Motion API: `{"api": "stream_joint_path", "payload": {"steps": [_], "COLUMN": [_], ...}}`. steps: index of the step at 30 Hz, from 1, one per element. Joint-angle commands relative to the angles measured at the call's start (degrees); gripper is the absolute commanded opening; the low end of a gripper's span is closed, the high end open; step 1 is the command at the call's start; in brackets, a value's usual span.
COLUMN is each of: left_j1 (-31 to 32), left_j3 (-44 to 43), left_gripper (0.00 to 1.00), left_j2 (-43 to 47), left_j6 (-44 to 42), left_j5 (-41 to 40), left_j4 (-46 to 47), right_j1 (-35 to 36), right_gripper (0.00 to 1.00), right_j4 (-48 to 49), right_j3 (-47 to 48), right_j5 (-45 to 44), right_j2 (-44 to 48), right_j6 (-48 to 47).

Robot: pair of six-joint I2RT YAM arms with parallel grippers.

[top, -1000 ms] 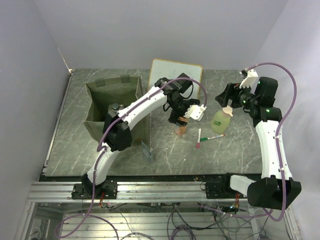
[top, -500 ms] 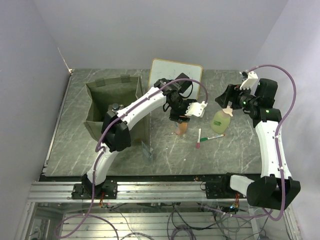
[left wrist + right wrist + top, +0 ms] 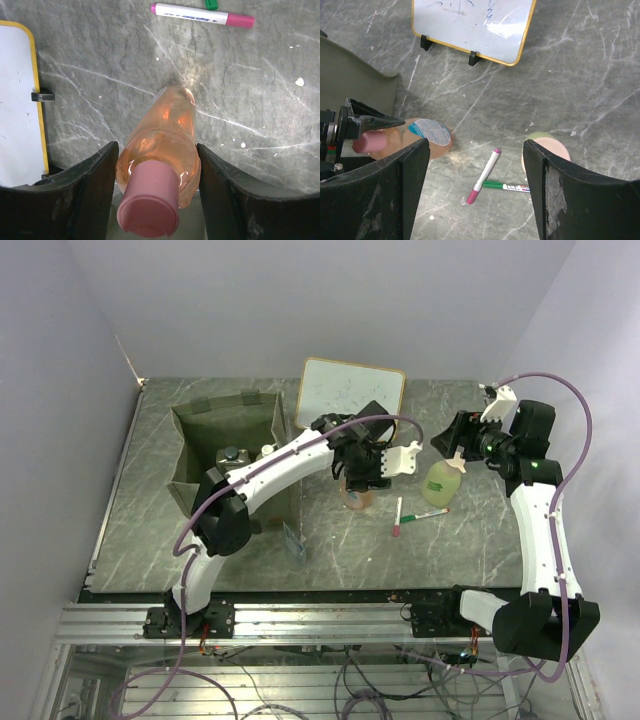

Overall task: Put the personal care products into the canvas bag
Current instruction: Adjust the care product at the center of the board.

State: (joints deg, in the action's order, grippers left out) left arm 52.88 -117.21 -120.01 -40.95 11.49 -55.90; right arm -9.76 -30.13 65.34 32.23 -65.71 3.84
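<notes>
— What has changed over the last second?
— The left jaws have come in from wide to close about the orange bottle [image 3: 165, 135], and the wrist has turned a little over it. The right arm has barely shifted.

— What is the grip now?
— Seen from the left wrist, both dark fingers [image 3: 95, 190] sit flush against the bottle's shoulders, just under the pink cap [image 3: 149, 210]. I'd say they are holding it, though its base looks to be on the desk [image 3: 450, 550] yet.

— Its long axis?
— Leaning. The cap is up toward the wrist, the base away and down. Neither upright nor flat.

— The right jaws?
— Standing apart with nothing gripped. They hang over the peach pump of the green bottle [image 3: 441, 483], not touching it as far as I can tell.

— Where does the orange one go?
— Into the canvas bag [image 3: 188, 440]. It is to the robot's left of the jaws, mouth open upward, its nearer wall close by the bottle. The left arm [image 3: 280, 455] is the nearer one, reaching across beside the bag.

— What does the move turn on?
— My guess is a lift clear of the bag's rim first, then a swing left. A leaning bottle gripped high could pivot. The marker pens [image 3: 200, 14] and the whiteboard [image 3: 350, 390] stay out of it.
</notes>
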Motion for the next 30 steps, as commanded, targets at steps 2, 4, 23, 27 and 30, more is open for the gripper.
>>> {"api": "stream_joint_path", "payload": {"steps": [2,4,23,27,30], "left_j1": [0.5,0.3,-6.6,-6.7,-6.7], "left_j3": [0.6,0.0,-7.2,-8.7,-9.4], "left_gripper": [0.75,0.83,1.00,1.00,0.99], "left_j2": [3.8,3.6,-0.6,-1.9,-2.6], "left_j6": [5.2,5.0,-3.7,-7.4,-9.4], "left_j5": [-2.5,-1.7,14.7,16.1,16.9], "left_j4": [2.4,2.3,-4.1,-6.1,-6.8], "right_j1": [-0.5,-0.6,-2.1,-2.3,-2.5], "right_gripper": [0.75,0.75,0.75,0.75,0.75], "right_j4": [1.4,1.4,1.8,1.7,1.7], "right_j3": [-0.5,-0.7,-1.4,-1.6,-1.9], "right_j5": [1.1,1.1,2.0,2.0,2.0], "right_j2": [0.5,0.7,0.8,0.8,0.9], "right_j6": [0.5,0.6,0.8,0.7,0.8]}}
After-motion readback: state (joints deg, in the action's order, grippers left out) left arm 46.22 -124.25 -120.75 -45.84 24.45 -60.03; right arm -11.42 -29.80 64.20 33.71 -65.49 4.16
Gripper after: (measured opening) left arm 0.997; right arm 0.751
